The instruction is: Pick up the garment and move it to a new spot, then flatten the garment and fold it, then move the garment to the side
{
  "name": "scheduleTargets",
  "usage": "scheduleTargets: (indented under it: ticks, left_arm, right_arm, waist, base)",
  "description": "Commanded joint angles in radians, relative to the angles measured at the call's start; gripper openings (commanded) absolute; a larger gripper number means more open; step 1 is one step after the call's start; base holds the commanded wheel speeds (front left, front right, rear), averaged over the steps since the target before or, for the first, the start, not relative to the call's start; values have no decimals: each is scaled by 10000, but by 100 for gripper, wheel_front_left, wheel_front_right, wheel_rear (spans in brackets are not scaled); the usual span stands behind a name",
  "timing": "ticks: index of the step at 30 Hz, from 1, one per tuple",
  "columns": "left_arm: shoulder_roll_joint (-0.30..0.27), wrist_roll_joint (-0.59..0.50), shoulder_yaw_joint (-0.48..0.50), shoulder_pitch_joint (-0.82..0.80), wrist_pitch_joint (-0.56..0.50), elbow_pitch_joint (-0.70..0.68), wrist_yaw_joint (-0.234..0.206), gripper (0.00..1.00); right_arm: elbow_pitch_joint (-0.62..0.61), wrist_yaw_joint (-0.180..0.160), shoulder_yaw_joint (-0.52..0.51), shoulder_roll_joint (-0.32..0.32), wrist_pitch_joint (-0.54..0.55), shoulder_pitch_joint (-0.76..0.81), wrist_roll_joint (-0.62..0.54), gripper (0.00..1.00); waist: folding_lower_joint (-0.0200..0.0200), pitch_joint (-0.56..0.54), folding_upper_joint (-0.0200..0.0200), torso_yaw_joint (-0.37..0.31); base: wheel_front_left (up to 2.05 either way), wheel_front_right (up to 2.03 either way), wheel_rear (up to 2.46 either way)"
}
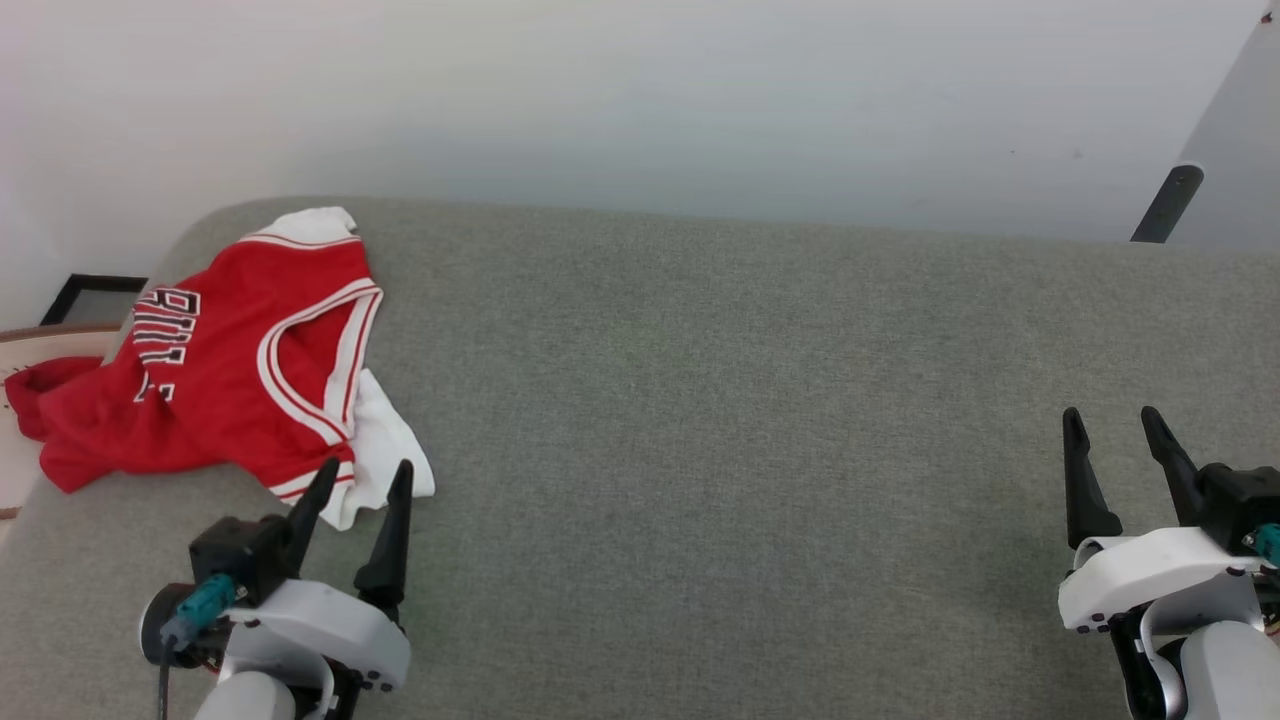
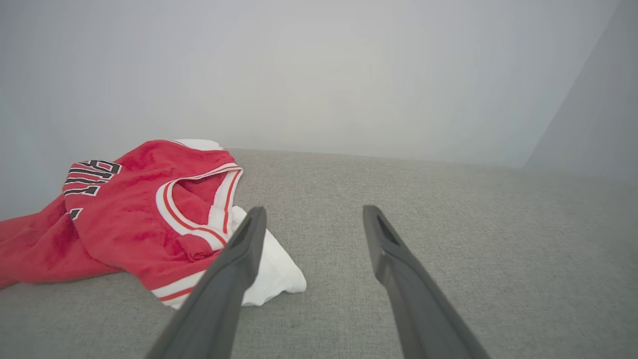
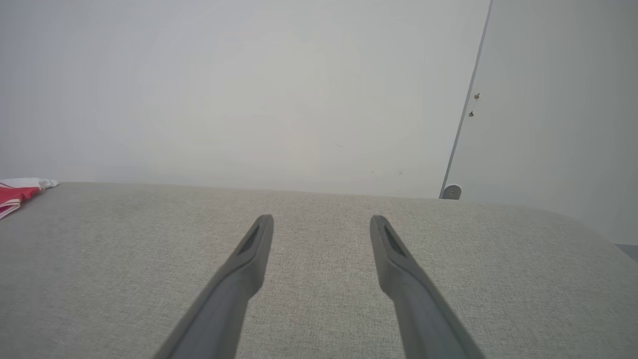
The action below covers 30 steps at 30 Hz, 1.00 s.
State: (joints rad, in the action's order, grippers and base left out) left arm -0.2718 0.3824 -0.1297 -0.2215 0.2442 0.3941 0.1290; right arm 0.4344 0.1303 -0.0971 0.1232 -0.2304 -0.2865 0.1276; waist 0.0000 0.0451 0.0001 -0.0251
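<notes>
- Jersey [image 1: 230, 370]: a red garment with white sleeves and red-and-white striped trim. It lies crumpled at the far left of the surface [image 1: 700, 400], with its left end reaching the surface's left edge. Part of the black, white-outlined lettering shows on the left side. One white sleeve spreads out at the near right corner, and the other shows at the far edge.
- Left claw [image 1: 366, 467]: fingers apart, holding nothing. It sits at the near left, with its tips at the jersey's near right corner beside the white sleeve. Whether a tip touches the cloth cannot be told.
- Left wrist view: the jersey [image 2: 124, 219] lies left of the left claw [image 2: 314, 212], and the left finger crosses in front of the white sleeve.
- Right claw [image 1: 1110, 415]: fingers apart and empty, at the near right over bare grey fabric, well apart from the jersey.
- Right wrist view: the right claw [image 3: 321, 219] points toward the pale wall [image 3: 249, 89]. A sliver of the jersey [image 3: 15, 194] shows at the far left.
</notes>
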Motion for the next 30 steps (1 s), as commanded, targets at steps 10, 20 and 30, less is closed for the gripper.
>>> scheduleTargets:
  ticks: [10, 20, 30]
  left_arm:
    - [-200, -460, -140, -231, 222, 77, 26, 100]
    - [-123, -192, -156, -375, 200, 392, 23, 100]
    - [377, -492, 358, -161, 199, 554, -33, 100]
  right_arm:
    - [90, 7, -89, 2, -265, -180, -743, 100]
    - [107, 7, -135, -73, -308, -41, -527, 100]
    - [276, 6, 581, -54, -324, 79, -496, 100]
  waist:
    - [0, 171, -1, -11]
    - [0, 153, -1, 313]
    - [0, 45, -1, 2337]
  base:
    - [0, 0, 0]
    - [0, 0, 0]
    - [0, 0, 0]
